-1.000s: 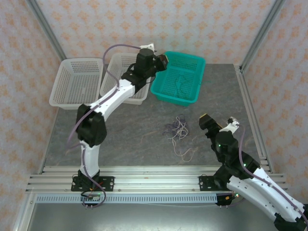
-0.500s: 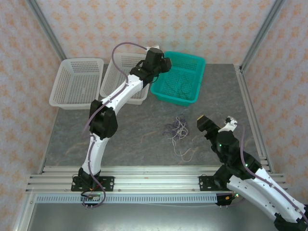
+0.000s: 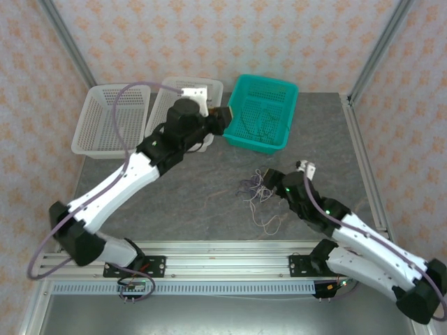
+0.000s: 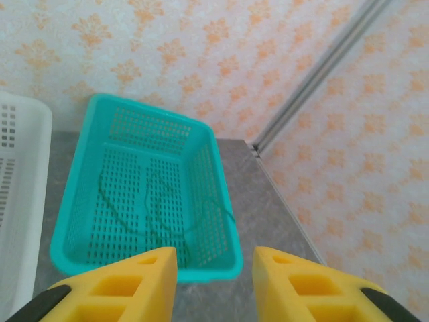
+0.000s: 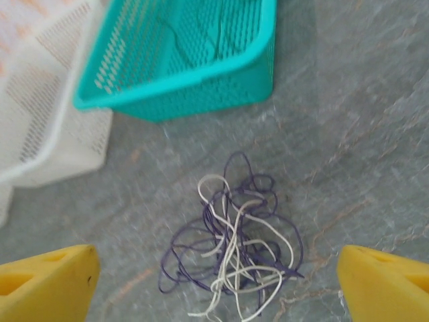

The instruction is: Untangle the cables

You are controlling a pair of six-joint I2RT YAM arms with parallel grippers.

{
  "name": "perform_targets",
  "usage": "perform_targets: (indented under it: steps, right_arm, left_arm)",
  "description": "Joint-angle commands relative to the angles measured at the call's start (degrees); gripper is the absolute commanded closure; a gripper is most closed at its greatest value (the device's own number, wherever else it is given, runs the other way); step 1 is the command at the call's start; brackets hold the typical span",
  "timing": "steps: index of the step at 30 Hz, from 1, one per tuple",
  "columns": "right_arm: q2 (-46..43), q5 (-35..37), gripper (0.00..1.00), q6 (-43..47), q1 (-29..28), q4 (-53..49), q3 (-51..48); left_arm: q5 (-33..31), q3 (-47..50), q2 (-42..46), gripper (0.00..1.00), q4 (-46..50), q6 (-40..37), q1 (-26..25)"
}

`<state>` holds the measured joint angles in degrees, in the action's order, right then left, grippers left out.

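The grey table point(image 3: 174, 188) carries 2 white baskets point(image 3: 112, 129) and, right of them, a teal basket point(image 3: 269, 82) with thin green wire point(image 4: 153, 208) lying inside. The left claw point(image 4: 214, 282) hangs open at that basket's near left corner; the right claw point(image 5: 216, 278) is spread wide low over the table. Ahead of its fingers lie the cables point(image 5: 231, 258), a purple and white tangle on bare table.

Teal basket point(image 3: 272, 81) at the far side of a grey marbled table point(image 3: 195, 188), two white baskets point(image 3: 119, 87) side by side on its left, nearer one close to it, orange-patterned walls point(image 3: 209, 35), aluminium rails point(image 3: 223, 252) along the near edge.
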<state>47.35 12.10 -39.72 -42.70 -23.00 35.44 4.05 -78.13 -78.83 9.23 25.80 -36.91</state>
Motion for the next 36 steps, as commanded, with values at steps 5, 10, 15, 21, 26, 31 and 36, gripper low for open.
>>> perform_targets:
  steps: [5, 10, 15, 21, 26, 31, 36]
  right_arm:
    - [15.14, -6.87, 0.07, 1.83, 0.16, 1.77, 2.97]
    - [25.5, -11.32, 0.09, 2.61, 0.42, 4.22, 5.02]
    - [34.15, -11.77, 0.18, 0.0, 0.51, 1.22, 9.26]
    - [35.08, -14.97, 0.75, -10.56, 2.45, 8.07, 6.96]
    - [33.34, -21.66, 0.91, -19.99, 7.28, 15.96, 2.61]
    - [30.56, -26.87, 0.96, -30.84, 10.01, 24.0, -1.86]
    - [27.17, -25.14, 0.97, -34.6, 10.27, 21.79, -2.35]
  left_arm:
    - [1.94, 15.5, 13.06, 0.64, 3.17, -8.06, -3.94]
    - [5.92, 22.8, 17.58, 0.64, 4.59, -7.68, -4.36]
    - [8.4, 27.44, 16.86, 0.64, 1.56, -1.72, -7.82]
    - [6.44, 30.75, 8.32, 0.63, -5.36, 7.02, -17.99]
    - [2.6, 34.03, 2.87, 0.62, -10.13, 9.48, -21.89]
    - [4.99, 29.34, -5.27, 0.6, -5.16, 7.51, -21.61]
    - [7.29, 27.81, -11.66, 0.52, -9.04, 8.36, -21.55]
